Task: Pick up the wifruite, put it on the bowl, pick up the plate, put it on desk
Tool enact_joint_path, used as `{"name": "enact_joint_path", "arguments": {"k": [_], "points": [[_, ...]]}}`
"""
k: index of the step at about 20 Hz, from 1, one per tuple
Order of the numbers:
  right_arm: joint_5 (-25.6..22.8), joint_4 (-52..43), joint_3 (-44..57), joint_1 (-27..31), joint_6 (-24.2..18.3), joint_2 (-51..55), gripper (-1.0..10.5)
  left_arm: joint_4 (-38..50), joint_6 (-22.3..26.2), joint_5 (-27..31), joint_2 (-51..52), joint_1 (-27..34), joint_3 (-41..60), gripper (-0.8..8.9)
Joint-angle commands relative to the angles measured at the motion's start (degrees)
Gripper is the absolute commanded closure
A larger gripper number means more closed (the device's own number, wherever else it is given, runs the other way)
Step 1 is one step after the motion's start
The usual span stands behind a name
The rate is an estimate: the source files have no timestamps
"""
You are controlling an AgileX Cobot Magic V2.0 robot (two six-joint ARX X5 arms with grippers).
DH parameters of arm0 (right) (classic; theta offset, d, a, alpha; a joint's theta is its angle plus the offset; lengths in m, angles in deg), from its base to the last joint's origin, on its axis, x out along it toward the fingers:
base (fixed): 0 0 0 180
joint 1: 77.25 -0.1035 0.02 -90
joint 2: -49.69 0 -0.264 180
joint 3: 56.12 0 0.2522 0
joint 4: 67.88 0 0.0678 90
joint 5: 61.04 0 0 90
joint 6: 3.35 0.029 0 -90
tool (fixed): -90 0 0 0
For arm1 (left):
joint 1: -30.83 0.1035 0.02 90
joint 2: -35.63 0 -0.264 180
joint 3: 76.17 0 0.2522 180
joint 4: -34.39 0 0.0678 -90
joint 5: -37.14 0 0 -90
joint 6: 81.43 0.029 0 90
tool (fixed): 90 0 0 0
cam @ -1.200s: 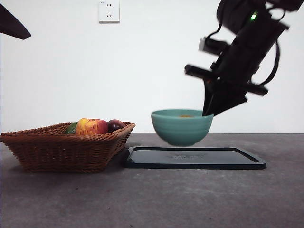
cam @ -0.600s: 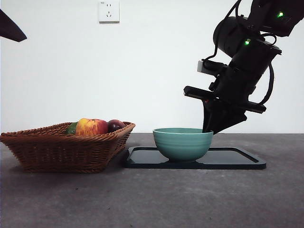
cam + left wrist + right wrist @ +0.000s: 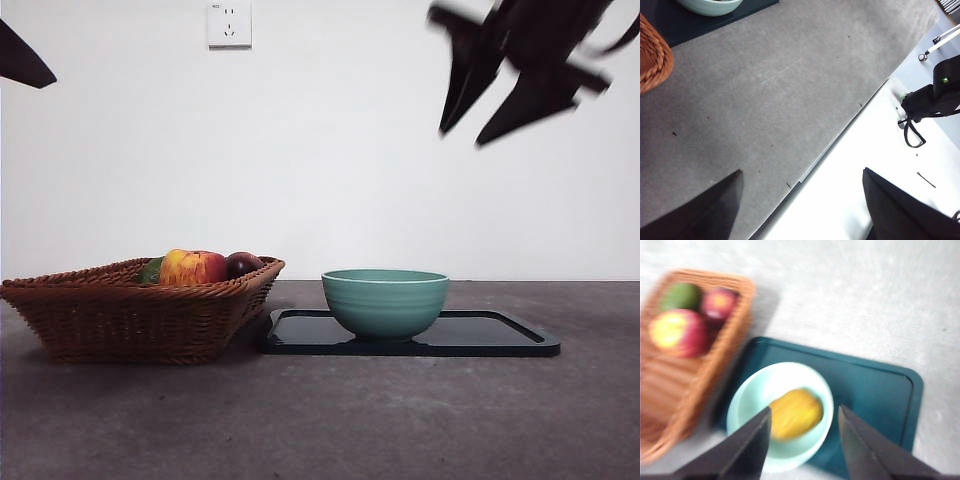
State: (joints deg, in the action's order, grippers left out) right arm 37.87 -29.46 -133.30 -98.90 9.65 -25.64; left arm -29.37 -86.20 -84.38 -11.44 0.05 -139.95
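The teal-green bowl (image 3: 385,303) stands on a dark flat tray (image 3: 500,335) on the grey desk (image 3: 320,420). In the right wrist view the orange-brown wifruite (image 3: 795,413) lies inside the bowl (image 3: 747,407); the front view hides it behind the bowl's wall. My right gripper (image 3: 465,137) is open and empty, blurred, high above and to the right of the bowl; it also shows in its own view (image 3: 804,409). My left gripper (image 3: 801,171) is open and empty over the desk's edge, far from the bowl (image 3: 710,5).
A brown wicker basket (image 3: 130,310) stands left of the tray, holding a red-yellow apple (image 3: 192,267), a dark purple fruit (image 3: 243,263) and a green fruit (image 3: 682,296). The waiting left arm shows as a black tip (image 3: 20,55) at the top left.
The bowl, held in the air a second ago, came down onto the tray. The right gripper let go of its rim and rose up and away, now open.
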Motion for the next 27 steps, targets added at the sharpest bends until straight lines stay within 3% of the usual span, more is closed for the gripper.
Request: {"name": "enact_joint_path", "arguments": {"k": [1, 5, 10, 15, 27], "points": [[2.21, 6.71, -1.31, -0.35, -2.14, 5.95, 7.3, 0.66, 1.14, -0.26, -0.2, -0.35, -0.28, 4.39], [3.28, 18.91, -0.5, -0.35, -4.94, 15.72, 7.3, 1.6, 1.11, -0.26, -0.2, -0.35, -0.28, 4.39], [3.98, 22.6, 6.58, -0.35, -4.87, 28.26, 7.3, 1.81, 1.11, -0.24, -0.2, -0.35, -0.28, 4.39], [14.21, 25.77, 15.91, -0.35, -4.66, 38.64, 7.3, 1.97, 1.11, -0.24, -0.2, -0.35, -0.28, 4.39], [15.26, 28.48, 19.5, -0.35, -4.68, 42.93, 7.3, 1.92, 1.09, -0.24, -0.2, -0.35, -0.28, 4.39]]}}
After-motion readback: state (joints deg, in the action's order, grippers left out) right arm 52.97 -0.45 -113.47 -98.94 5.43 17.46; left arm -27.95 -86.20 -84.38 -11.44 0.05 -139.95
